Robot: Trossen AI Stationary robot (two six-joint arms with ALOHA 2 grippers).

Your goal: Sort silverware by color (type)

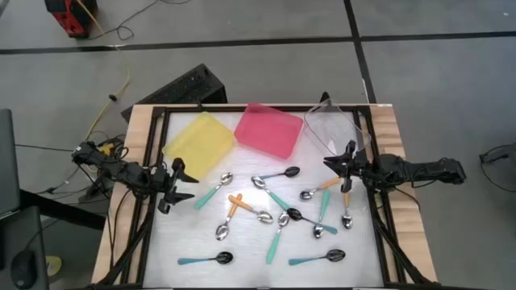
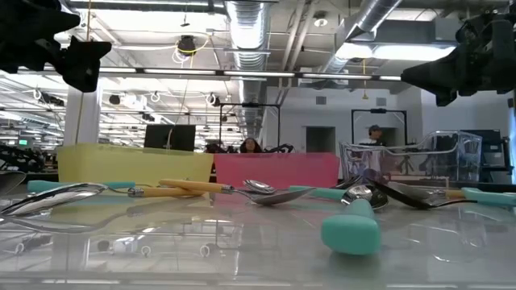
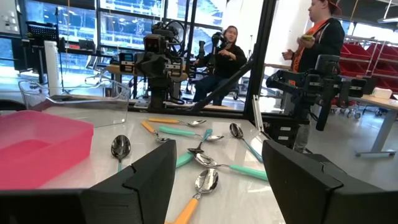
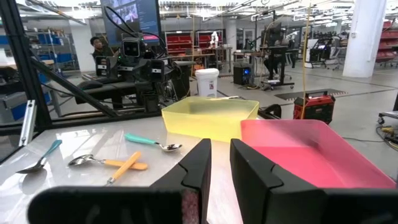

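The silverware, several small spoons with teal or orange handles, lies scattered flat on the white tabletop [image 1: 242,242] between my two arms. Among them are an orange-handled spoon [image 1: 234,205], a teal one with a black bowl [image 1: 203,259] and an orange one [image 1: 347,203] near the right arm. My left gripper [image 1: 192,187] hovers level at the table's left side, open and empty [image 3: 217,152]. My right gripper [image 1: 334,165] hovers level at the right side with only a narrow, empty gap between its fingers [image 4: 221,149]. Both show high in the low view [image 2: 72,48] [image 2: 459,64].
Three trays stand along the far edge: yellow [image 1: 199,142], pink [image 1: 268,129] and clear [image 1: 334,125]. A black frame [image 1: 153,161] borders the tabletop. People sit and stand in the room beyond the table [image 3: 227,53].
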